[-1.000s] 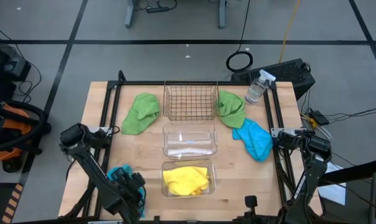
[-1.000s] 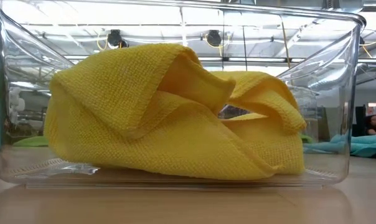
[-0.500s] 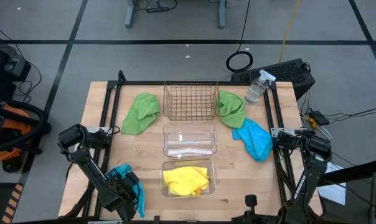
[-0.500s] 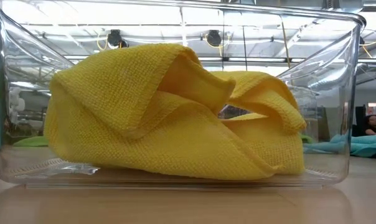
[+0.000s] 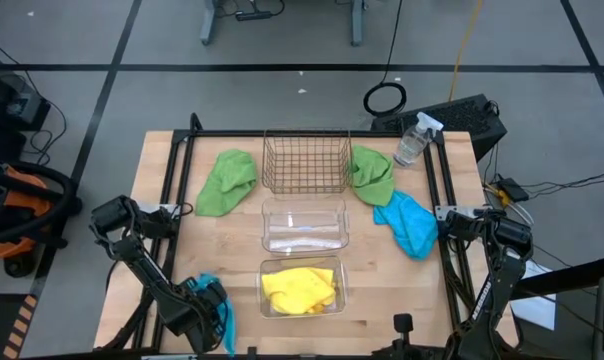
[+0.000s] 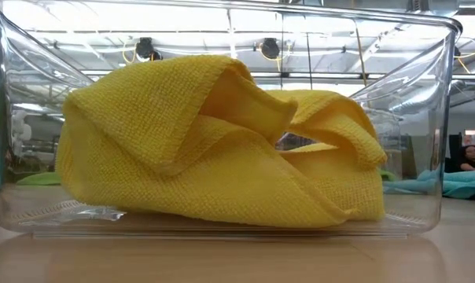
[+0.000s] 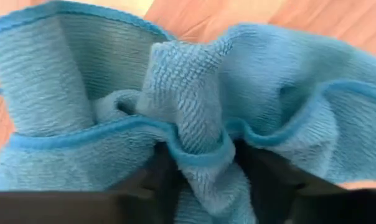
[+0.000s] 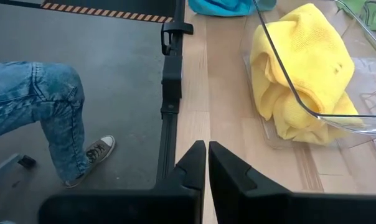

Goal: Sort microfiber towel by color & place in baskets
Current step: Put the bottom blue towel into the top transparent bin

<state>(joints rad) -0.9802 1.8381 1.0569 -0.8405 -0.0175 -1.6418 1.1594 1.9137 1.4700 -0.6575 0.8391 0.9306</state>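
My left gripper (image 5: 208,306) is at the table's near-left corner, closing on a sky blue towel (image 5: 220,314) that fills the left wrist view (image 7: 194,93). A second blue towel (image 5: 407,224) lies flat at the right. Two green towels (image 5: 227,182) (image 5: 372,174) lie on either side of the copper wire basket (image 5: 305,160). The yellow towel lies crumpled in the near clear basket (image 5: 265,268). The middle clear basket (image 5: 304,226) holds nothing. My right gripper (image 8: 207,155) is shut and waits at the near edge, right of the middle. My left gripper pinches a bunched fold of the blue towel (image 7: 199,158) between its two fingers (image 7: 160,177), taking several layers with the hemmed edge among them. The cloth fans out slack beyond the fingertips. Whether any of it still lies on the table I cannot tell.
A clear spray bottle (image 5: 412,140) stands at the far-right corner beside the right green towel. A black frame rail (image 5: 187,160) runs round the table. A person's jeans leg and shoe (image 8: 57,112) show on the floor beyond the table's edge.
The blue towel lay on the table under my left gripper. It is now gathered into a narrow bunch at the fingers, nearer the near edge. The left arm's elbow has shifted a little toward the table's left.
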